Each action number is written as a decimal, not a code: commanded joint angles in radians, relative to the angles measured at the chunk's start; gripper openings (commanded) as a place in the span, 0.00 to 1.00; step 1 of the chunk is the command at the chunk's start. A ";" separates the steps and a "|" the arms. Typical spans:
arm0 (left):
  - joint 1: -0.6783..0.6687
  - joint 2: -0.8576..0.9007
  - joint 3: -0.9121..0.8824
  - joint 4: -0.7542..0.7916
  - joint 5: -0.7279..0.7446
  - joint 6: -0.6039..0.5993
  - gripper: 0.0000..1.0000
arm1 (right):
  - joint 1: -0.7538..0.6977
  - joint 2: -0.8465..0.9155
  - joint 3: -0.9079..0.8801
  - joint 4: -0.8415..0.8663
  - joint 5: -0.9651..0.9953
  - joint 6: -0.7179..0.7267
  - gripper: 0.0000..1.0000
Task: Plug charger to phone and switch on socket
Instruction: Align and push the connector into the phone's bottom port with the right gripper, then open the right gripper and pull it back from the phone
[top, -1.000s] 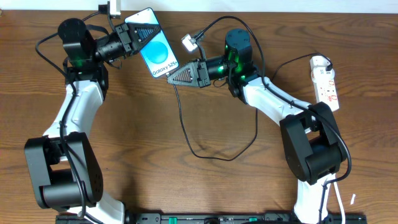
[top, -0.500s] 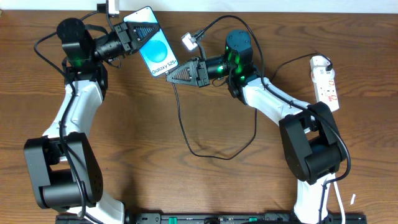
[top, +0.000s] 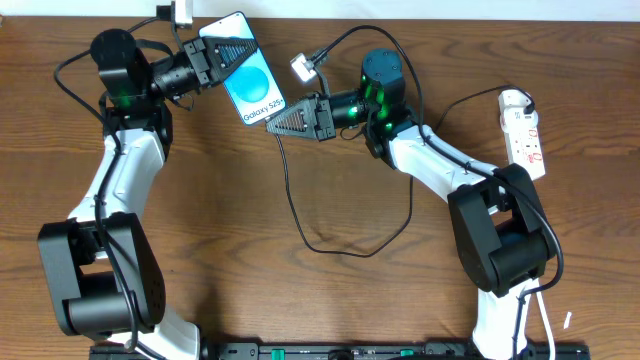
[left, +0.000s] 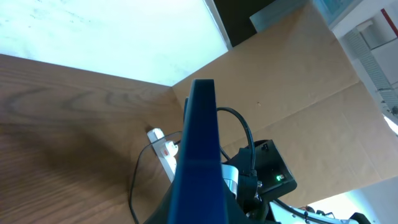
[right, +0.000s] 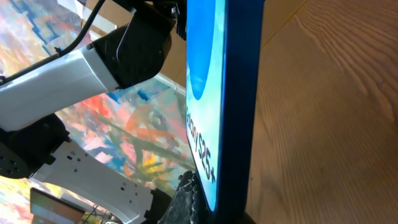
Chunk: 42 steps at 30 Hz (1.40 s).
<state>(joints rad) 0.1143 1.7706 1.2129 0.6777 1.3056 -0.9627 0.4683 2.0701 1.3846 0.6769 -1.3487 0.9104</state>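
Grained wood table (top: 300, 300), left gripper (top: 222, 56) clamping slim phone (top: 258, 85), right gripper (top: 274, 123) pinching thin black charger (top: 291, 190).

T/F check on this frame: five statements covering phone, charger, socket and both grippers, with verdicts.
1. The left gripper grips the phone. True.
2. The phone screen is dark. False: it is lit blue.
3. The socket lies far from both grippers. True.
4. The right gripper is at the socket. False: it sits at the phone's lower edge.
5. The charger runs from the right gripper into a loop on the table. True.
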 joint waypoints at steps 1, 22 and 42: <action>-0.009 -0.024 0.022 -0.002 0.126 0.035 0.07 | -0.010 -0.005 0.015 0.016 0.111 0.006 0.01; -0.009 -0.024 0.021 -0.002 0.176 0.065 0.07 | -0.009 -0.005 0.015 0.016 0.150 0.020 0.01; 0.000 -0.024 0.021 -0.002 0.142 0.074 0.07 | -0.014 -0.005 0.015 0.016 0.116 -0.029 0.84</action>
<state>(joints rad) 0.1047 1.7706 1.2228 0.6632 1.4319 -0.9081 0.4667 2.0701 1.3838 0.6933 -1.2362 0.9012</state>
